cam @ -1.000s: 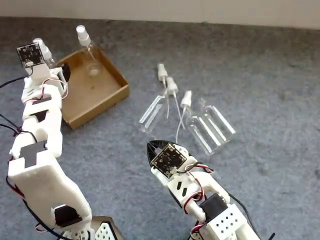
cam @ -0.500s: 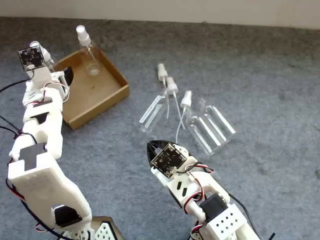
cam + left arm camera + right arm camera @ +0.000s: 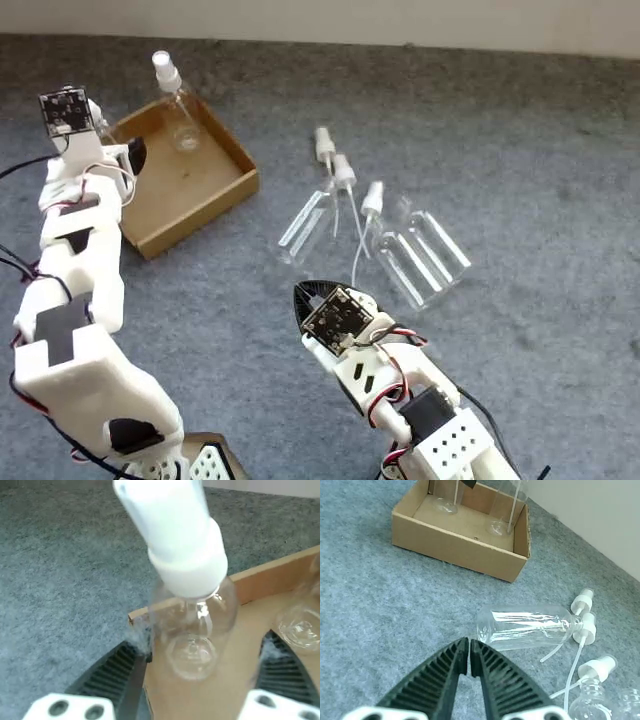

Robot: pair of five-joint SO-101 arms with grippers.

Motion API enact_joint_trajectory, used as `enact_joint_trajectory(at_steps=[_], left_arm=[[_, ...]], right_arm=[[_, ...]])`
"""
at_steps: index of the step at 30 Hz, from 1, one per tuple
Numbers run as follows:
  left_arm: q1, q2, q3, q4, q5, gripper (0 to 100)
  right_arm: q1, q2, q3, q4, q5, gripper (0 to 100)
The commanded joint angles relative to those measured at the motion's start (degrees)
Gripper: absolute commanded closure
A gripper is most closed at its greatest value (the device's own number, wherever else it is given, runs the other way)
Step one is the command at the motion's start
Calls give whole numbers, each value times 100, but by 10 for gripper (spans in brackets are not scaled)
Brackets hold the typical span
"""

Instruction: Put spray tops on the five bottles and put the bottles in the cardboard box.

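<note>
A clear bottle (image 3: 195, 625) with a white spray top (image 3: 175, 535) stands upright in a corner of the cardboard box (image 3: 270, 575). My left gripper (image 3: 200, 652) is open around it, with the left finger right by the glass and only the right one well clear. A second capped bottle (image 3: 172, 95) stands in the box's far corner (image 3: 225, 150). On the carpet lie one uncapped bottle (image 3: 305, 225), two more (image 3: 405, 265) (image 3: 440, 245), and three loose spray tops (image 3: 324, 145) (image 3: 344, 172) (image 3: 372, 198). My right gripper (image 3: 470, 655) is shut and empty, short of the lying bottle (image 3: 525, 627).
Grey carpet covers the table. A pale wall (image 3: 400, 20) runs along the far edge. The box (image 3: 455, 545) sits at the far left, and open carpet lies between it and the loose bottles and to the right of them.
The left arm's wrist has shifted slightly by the box, and the capped bottle beside it is now more hidden behind it. The right arm and the loose parts have not moved.
</note>
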Motion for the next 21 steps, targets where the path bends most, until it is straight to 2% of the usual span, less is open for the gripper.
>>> enact_joint_trajectory(at_steps=[1, 13, 16, 21], left_arm=[[-92, -936, -163, 1020, -70, 704], [-84, -2659, -163, 3604, -79, 705], [-66, -3160, -163, 4246, -79, 707], [470, -4057, -180, 5521, -105, 707]], right_arm=[[75, -57, 558, -180, 70, 994], [242, -57, 541, -180, 70, 994], [690, -57, 505, -180, 62, 994], [1736, -57, 189, -180, 35, 994]])
